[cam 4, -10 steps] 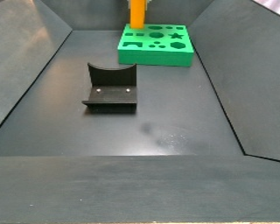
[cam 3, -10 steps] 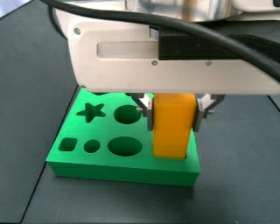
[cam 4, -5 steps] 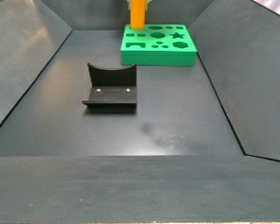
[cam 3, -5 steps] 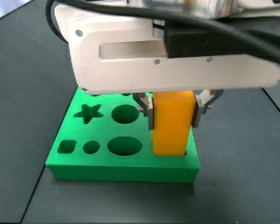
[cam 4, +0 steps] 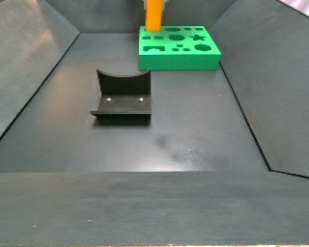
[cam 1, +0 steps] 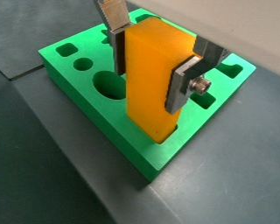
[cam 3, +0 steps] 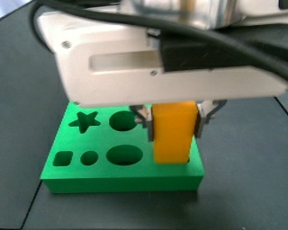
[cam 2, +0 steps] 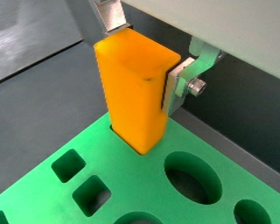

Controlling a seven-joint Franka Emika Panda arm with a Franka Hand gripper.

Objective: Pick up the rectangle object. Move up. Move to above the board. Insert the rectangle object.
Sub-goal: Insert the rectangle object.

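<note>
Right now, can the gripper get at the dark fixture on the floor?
Probably not as is: the gripper is shut on the rectangle object, whose lower end sits in the board. The fixture stands apart from it, nothing around it, but the fingers are occupied.

Gripper (cam 3: 172,121): pointing straight down, just below the middle of the side view, under the wide white wrist housing.
Fingers (cam 1: 185,80): flat silver plates, one on each opposite side of the rectangle object (cam 1: 152,77), pressed against its upper part in both wrist views.
Grip state: closed on the orange block, which stands upright between the plates.
Wrist housing (cam 3: 171,67): fills the upper half of the side view, with dark cables looping above it.
</note>
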